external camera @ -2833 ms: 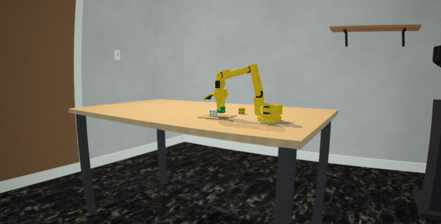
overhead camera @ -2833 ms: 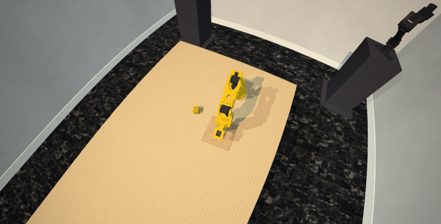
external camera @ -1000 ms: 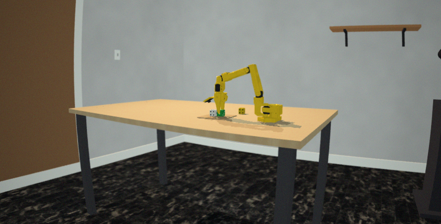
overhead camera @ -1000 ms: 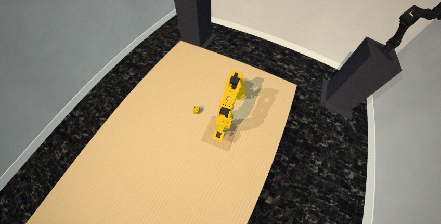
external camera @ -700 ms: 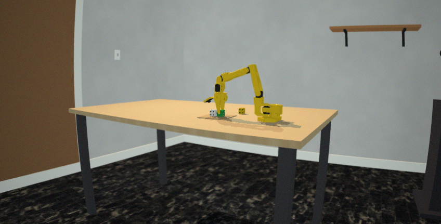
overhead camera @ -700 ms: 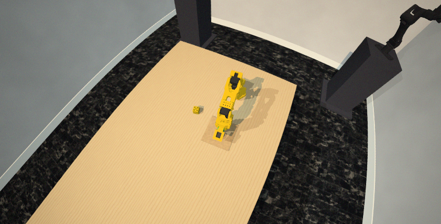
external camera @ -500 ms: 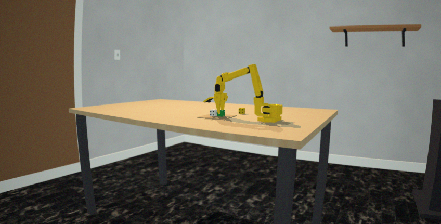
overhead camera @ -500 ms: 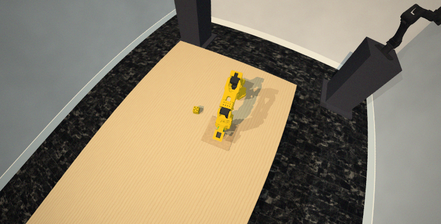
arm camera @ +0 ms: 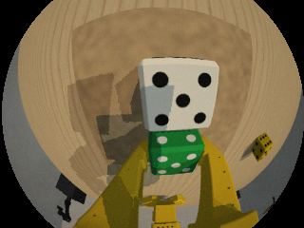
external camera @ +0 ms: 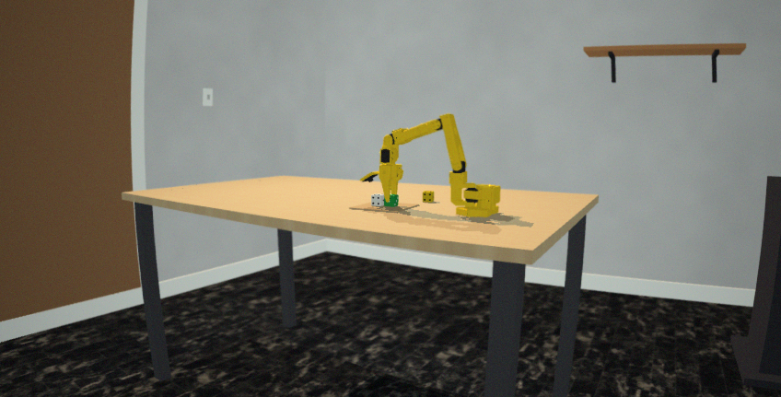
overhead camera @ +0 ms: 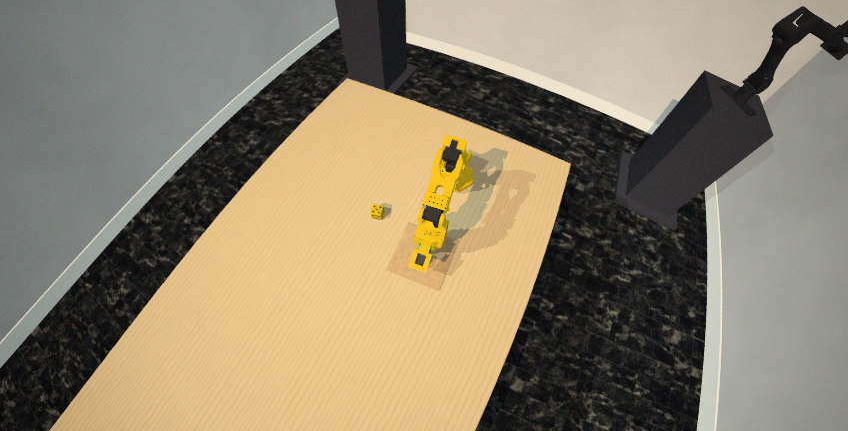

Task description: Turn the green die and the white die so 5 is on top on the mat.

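Green die point(arm camera: 175, 152) sits clamped in my gripper point(arm camera: 173, 163), the white die point(arm camera: 180, 94) touching just beyond it.

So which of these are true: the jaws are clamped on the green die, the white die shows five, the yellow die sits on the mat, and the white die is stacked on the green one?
1. The jaws grip the green die. True.
2. The white die shows five pips on the face seen by the wrist camera. True.
3. The yellow die sits on the mat. False: it lies on the bare table, off the mat.
4. The white die is stacked on the green one. False: they stand side by side on the mat.
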{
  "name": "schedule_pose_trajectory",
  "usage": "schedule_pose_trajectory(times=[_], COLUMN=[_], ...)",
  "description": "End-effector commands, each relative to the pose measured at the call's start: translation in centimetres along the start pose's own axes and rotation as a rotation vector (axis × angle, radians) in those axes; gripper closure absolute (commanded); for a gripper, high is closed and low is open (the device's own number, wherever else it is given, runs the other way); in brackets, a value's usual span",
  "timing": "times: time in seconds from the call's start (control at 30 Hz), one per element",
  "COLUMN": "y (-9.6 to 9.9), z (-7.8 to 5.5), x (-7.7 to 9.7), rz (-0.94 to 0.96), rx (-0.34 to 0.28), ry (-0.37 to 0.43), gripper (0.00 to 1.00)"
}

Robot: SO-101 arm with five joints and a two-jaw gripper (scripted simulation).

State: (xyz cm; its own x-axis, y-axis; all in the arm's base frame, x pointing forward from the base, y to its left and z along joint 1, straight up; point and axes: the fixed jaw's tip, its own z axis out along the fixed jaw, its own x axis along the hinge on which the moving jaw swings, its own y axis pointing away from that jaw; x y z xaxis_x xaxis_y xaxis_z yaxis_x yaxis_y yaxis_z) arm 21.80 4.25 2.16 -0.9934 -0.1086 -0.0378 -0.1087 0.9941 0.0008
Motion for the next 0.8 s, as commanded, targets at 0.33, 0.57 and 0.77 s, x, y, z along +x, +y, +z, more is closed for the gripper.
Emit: schedule_pose_trajectory(times=[0.33,0.57,0.77], y=[-0.13,-0.13,-0.13], z=[-0.31,-0.31,-0.31], x=[-0.33,-0.33,-0.33], rz=[0.000,0.000,0.000], rx=[-0.002,-0.002,-0.002], ry=[-0.025,-0.025,-0.025], gripper=[0.72,0.66,0.64])
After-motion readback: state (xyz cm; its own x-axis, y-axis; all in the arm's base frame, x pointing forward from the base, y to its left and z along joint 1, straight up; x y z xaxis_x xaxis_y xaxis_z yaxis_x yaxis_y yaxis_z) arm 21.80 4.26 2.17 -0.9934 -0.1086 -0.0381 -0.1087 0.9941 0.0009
